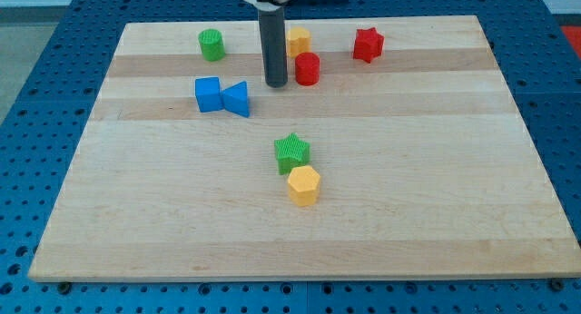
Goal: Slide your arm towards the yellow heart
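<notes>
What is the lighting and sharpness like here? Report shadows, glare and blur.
Camera view: even, soft light with no glare on the wooden board; blocks such as the yellow hexagon and green star cast only faint, short shadows; my tip is sharp, though the rod's top is cropped by the view's top; no motion blur.

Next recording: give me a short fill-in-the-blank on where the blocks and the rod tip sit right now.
My tip sits just left of the ____ cylinder.
The yellow heart lies at the view's top, partly hidden behind the dark ____.
The green star touches the yellow ____ below it.
The blue cube sits beside the blue ____.

Missing words: red; rod; hexagon; triangle
</notes>
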`<action>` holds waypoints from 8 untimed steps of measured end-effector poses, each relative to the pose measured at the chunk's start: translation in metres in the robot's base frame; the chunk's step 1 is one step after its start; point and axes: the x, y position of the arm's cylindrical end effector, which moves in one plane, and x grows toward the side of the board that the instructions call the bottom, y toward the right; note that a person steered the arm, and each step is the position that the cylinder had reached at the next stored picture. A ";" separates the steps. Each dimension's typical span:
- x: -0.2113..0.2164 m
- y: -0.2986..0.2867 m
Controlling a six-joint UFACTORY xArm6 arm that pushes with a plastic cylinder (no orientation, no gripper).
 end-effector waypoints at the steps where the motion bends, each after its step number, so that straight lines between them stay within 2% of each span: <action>1: -0.005 0.043; 3: -0.008 0.112; 5: -0.016 0.063; 8: -0.027 0.069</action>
